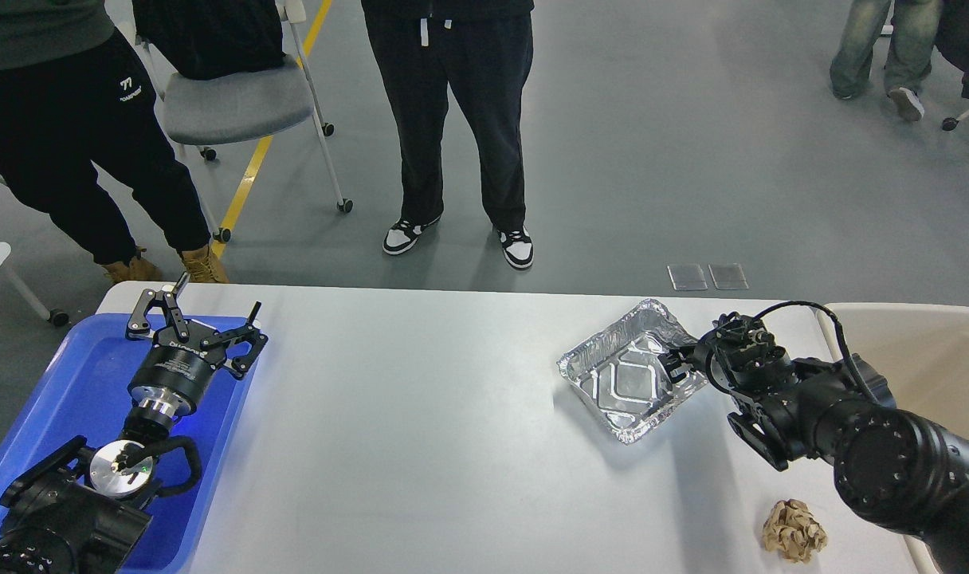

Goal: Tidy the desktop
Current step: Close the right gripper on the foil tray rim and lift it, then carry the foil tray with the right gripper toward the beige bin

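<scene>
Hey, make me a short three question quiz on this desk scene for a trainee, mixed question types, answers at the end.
1. True or false: the right gripper has its fingers at the rim of the square, shiny aluminium foil tray.
2. Multiple choice: over what does the open left gripper hover? A) the beige plastic bin B) the flat blue plastic tray C) the bare white-grey desktop
3. Fill in: near the desktop's front right corner lies a crumpled ball of brown ____.

Key: 1 true; 2 B; 3 paper.
</scene>
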